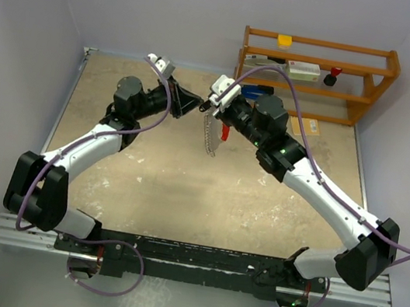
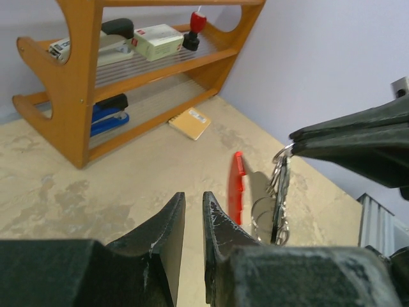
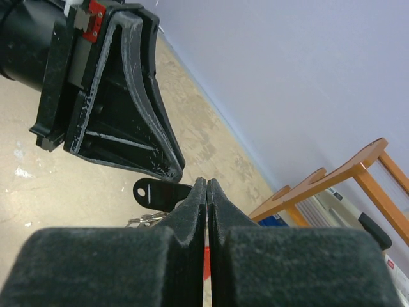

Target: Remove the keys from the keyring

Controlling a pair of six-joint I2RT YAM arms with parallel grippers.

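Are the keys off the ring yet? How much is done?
Not yet. Done: the right gripper is pinched shut on the keyring, holding it up so it dangles. In hand: the left gripper, jaws slightly apart and empty, is right beside it. Left: the keys hang on the ring, so every one needs taking off.

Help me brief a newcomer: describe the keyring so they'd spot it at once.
Find the wooden shelf at the far right, then look left to where the left tool and right tool meet. The keyring hangs from the right one: a silvery chain-like arc with a red strip, unlike the black tools.
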